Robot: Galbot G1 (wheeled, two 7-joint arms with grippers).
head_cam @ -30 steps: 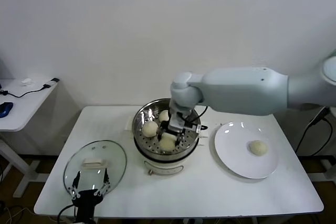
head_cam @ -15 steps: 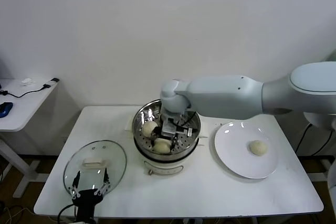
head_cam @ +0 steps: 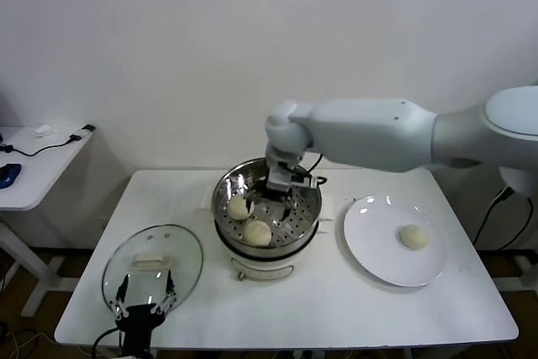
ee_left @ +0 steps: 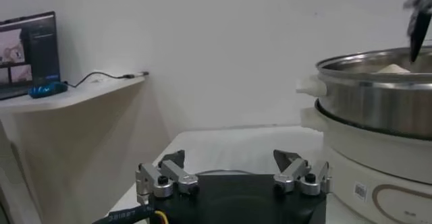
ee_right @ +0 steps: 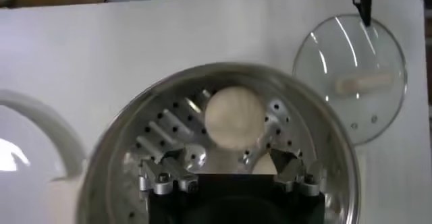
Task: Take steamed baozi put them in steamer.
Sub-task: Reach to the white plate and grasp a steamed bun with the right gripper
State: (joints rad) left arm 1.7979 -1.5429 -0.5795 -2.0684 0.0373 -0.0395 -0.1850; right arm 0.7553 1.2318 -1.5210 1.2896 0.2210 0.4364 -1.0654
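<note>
You have two cream-white steamed baozi showing in the shiny round steel steamer (head_cam: 267, 212), one (head_cam: 239, 206) toward its left side and one (head_cam: 257, 232) nearer you, and a third bun (head_cam: 412, 237) on the flat white plate (head_cam: 374, 245). Your right gripper (head_cam: 281, 193) hangs over the tray from a bent arm, fingers spread, holding nothing. Your left gripper (head_cam: 145, 307) sits low beside the round glass lid (head_cam: 181, 250), likewise spread and empty.

Readable text: none is showing anywhere.
Steamer (ee_left: 378, 104) base sticker: it is showing marks too small to read.
</note>
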